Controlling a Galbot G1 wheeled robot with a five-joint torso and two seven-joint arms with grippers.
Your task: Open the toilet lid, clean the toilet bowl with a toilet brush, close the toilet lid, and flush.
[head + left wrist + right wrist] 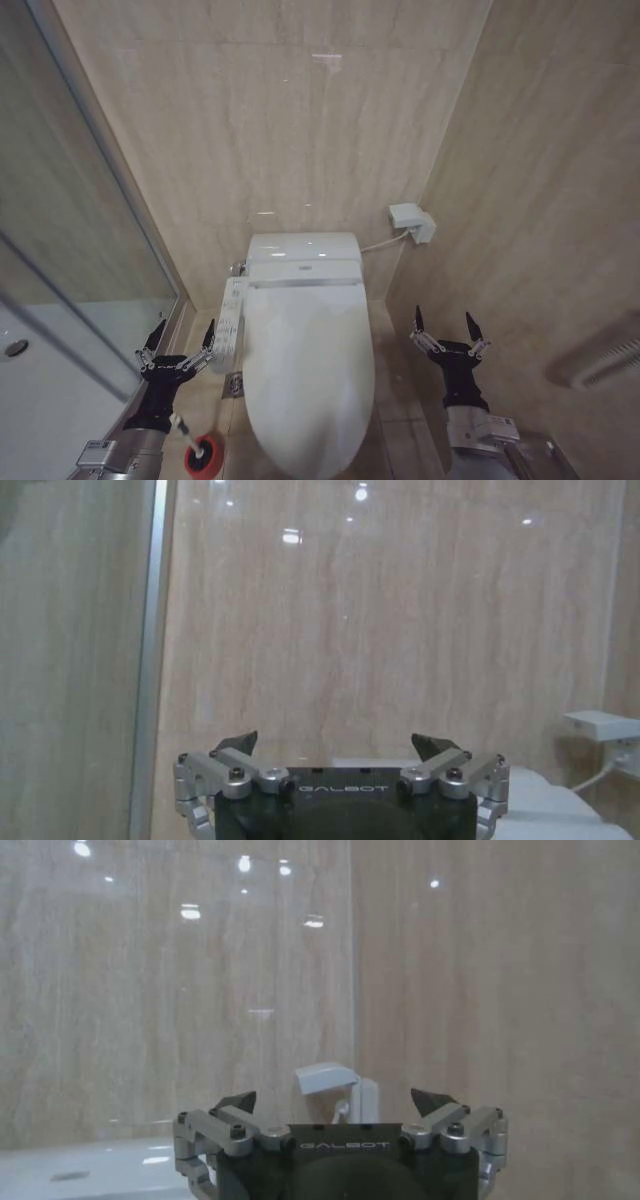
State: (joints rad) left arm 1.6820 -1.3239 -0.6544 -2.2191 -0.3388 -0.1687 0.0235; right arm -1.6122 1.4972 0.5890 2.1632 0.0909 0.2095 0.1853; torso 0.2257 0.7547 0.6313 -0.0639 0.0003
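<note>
toilet lid point(308, 370): down, long axis toward robot | left pincer point(180, 338) released | right pincer point(446, 326) released

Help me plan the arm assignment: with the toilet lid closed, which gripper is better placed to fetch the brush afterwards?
Likely the left. The left gripper hangs open beside the control panel, with the toilet brush in its red holder on the floor just below it. The right gripper, also open, sits to the right of the closed toilet lid.

Readable text: GALBOT only.
It's printed on my left gripper point(337, 742) body and my right gripper point(337, 1099) body, per wrist views; nothing else legible.
</note>
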